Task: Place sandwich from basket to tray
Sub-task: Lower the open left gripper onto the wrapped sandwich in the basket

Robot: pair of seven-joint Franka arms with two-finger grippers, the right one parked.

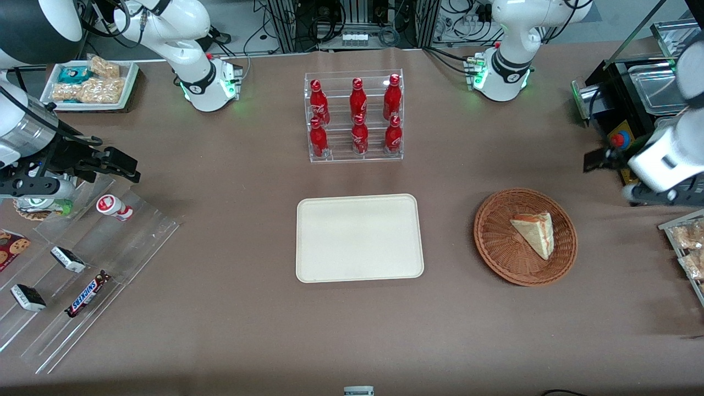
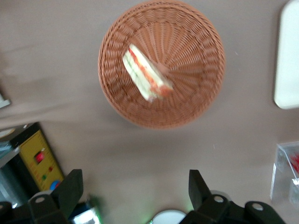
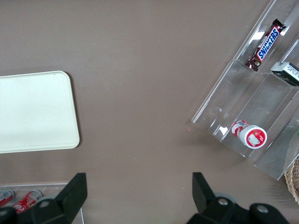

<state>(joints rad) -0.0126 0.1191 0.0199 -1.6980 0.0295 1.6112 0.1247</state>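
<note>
The sandwich is shown lying in the wicker basket, cut edge with red and green filling visible. The cream tray is set beside the basket, apart from it. The left gripper is held above the table near the basket, fingers spread wide, nothing grasped.

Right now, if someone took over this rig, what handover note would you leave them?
Claw: open, holding nothing, up in the air, farther from the front camera than the basket and not yet above it.
Sandwich: lying in the basket.
Tray: on the table beside the basket, nothing on it.
Done: nothing yet.
Left: descend, grasp the sandwich, carry it to the tray, release.
</note>
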